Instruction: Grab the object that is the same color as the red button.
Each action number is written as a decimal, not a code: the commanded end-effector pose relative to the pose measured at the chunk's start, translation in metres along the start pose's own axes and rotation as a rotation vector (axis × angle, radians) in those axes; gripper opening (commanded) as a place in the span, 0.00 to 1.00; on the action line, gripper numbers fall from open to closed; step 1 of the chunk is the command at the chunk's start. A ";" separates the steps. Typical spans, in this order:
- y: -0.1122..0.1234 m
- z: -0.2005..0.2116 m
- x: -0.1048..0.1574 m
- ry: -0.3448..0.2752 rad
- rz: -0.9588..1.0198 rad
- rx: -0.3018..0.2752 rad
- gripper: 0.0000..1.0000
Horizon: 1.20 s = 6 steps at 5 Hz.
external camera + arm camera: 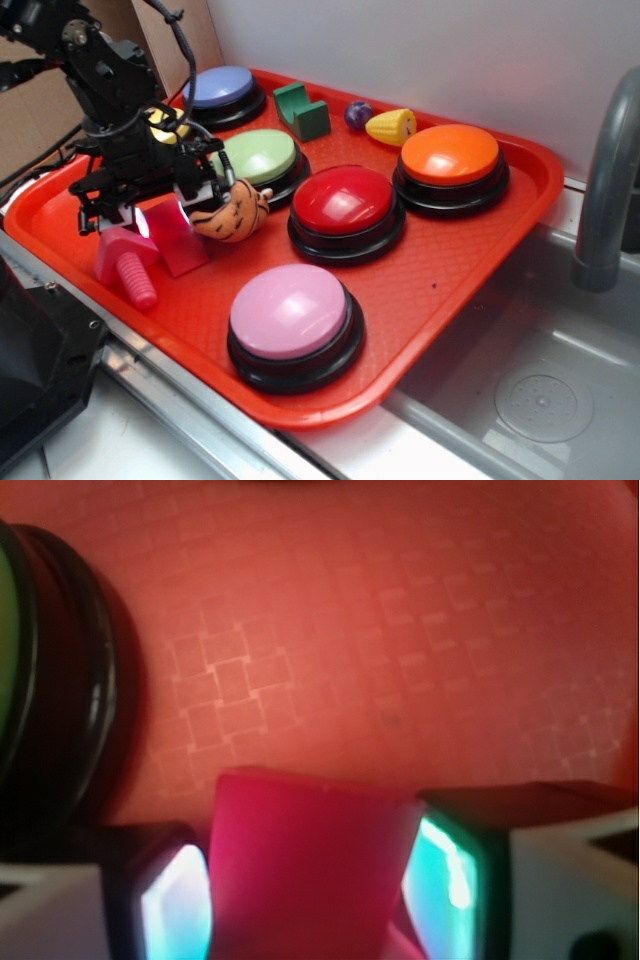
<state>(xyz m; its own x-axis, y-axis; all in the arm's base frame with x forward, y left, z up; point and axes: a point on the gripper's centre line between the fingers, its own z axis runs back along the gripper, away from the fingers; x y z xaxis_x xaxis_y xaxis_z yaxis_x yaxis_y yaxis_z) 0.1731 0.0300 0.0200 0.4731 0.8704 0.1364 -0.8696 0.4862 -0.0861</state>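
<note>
The red tile stands on the red tray at the left, between the pink bolt and the tiger toy. My gripper is down over it. In the wrist view the tile fills the gap of my gripper and touches both lit pads, so the jaws are shut on it. Its lower edge seems to rest on the tray; I cannot tell if it is lifted. The red button, a glossy dome on a black base, sits in the middle of the tray, to the right of the gripper.
A pink bolt lies just left of the tile and a striped tiger toy just right. Green, blue, orange and pink buttons surround. A green block, purple ball and corn sit behind. Sink and faucet are at right.
</note>
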 end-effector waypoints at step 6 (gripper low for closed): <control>-0.029 0.138 -0.031 0.080 -0.980 -0.086 0.00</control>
